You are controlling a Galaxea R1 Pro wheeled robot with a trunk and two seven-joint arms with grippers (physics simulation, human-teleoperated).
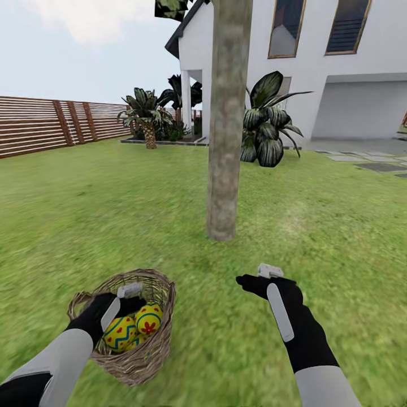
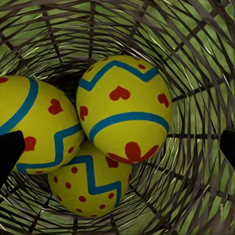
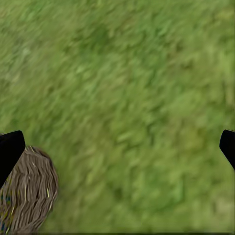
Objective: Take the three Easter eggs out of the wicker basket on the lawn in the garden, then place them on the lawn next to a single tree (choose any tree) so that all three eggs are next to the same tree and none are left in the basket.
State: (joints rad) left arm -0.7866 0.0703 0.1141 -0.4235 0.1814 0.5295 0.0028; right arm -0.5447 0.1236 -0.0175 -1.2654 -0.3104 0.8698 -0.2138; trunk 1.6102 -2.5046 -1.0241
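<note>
Left gripper (image 2: 117, 142), spread wide, hangs just above three Easter eggs (image 2: 123, 108) in the wicker basket (image 1: 161, 294).

Three eggs (image 2: 122, 107) lie together in the basket (image 1: 148, 351), which sits on the lawn (image 1: 85, 215) left of and nearer than the tree (image 1: 226, 141). Behind the tree stands the house (image 1: 339, 68); a fence (image 1: 51, 124) runs far left.

Both arms wear pale grey forearm shells ending in matte black wrist housings, the left gripper (image 1: 125, 298) and right gripper (image 1: 257, 278) black with slim white finger plates and small white tip blocks.
</note>
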